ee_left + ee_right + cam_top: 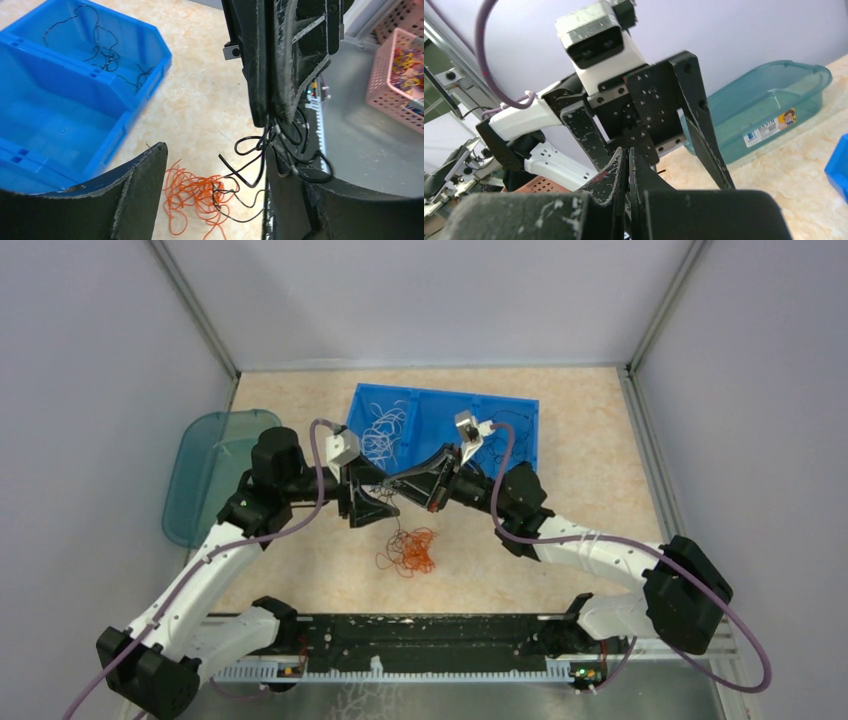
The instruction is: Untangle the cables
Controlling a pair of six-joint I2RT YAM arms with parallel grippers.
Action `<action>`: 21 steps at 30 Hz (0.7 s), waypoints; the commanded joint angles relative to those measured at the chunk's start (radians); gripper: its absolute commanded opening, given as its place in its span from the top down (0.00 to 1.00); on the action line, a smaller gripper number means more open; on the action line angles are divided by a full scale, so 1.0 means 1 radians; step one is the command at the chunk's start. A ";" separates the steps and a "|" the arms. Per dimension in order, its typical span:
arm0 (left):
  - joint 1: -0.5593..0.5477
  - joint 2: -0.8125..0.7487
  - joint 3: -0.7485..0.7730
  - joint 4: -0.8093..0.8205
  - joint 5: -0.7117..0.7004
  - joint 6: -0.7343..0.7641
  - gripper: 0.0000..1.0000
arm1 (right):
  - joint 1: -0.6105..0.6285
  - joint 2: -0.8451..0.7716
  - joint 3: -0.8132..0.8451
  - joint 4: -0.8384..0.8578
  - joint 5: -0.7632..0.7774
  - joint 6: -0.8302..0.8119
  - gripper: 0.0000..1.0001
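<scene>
A tangle of red-orange cables [412, 552] lies on the table in front of the blue bin; in the left wrist view [192, 195] thin black strands run into it. My right gripper [393, 483] is shut on a bunch of black cables [280, 150] that hang from its fingertips [267, 107] down to the orange tangle. Its shut tips also show in the right wrist view [628, 152]. My left gripper [375, 502] is open, its jaws wide apart [215, 150], just below and around the hanging black strands, above the orange tangle. White cables [383, 430] and black cables [495, 445] lie in the bin.
The blue bin [520, 410] with compartments stands at the back middle; it also shows in the left wrist view [60, 115]. A teal transparent basin [205, 465] leans at the left wall. A pink basket [400, 75] with coloured cables stands off the table's near edge.
</scene>
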 commanded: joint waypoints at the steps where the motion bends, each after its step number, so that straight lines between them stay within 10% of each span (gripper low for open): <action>1: -0.019 -0.003 -0.012 0.082 0.097 -0.090 0.24 | 0.030 0.008 0.080 0.096 0.008 0.006 1.00; 10: -0.035 -0.012 0.005 0.118 0.081 -0.101 0.67 | 0.036 0.006 0.100 0.058 0.012 -0.015 0.98; 14: -0.035 -0.017 0.029 0.085 0.063 -0.065 0.99 | 0.033 -0.033 0.112 -0.001 0.020 -0.050 0.67; 21: -0.035 -0.016 0.148 0.015 0.043 0.022 1.00 | -0.027 -0.175 0.047 -0.148 0.053 -0.134 0.38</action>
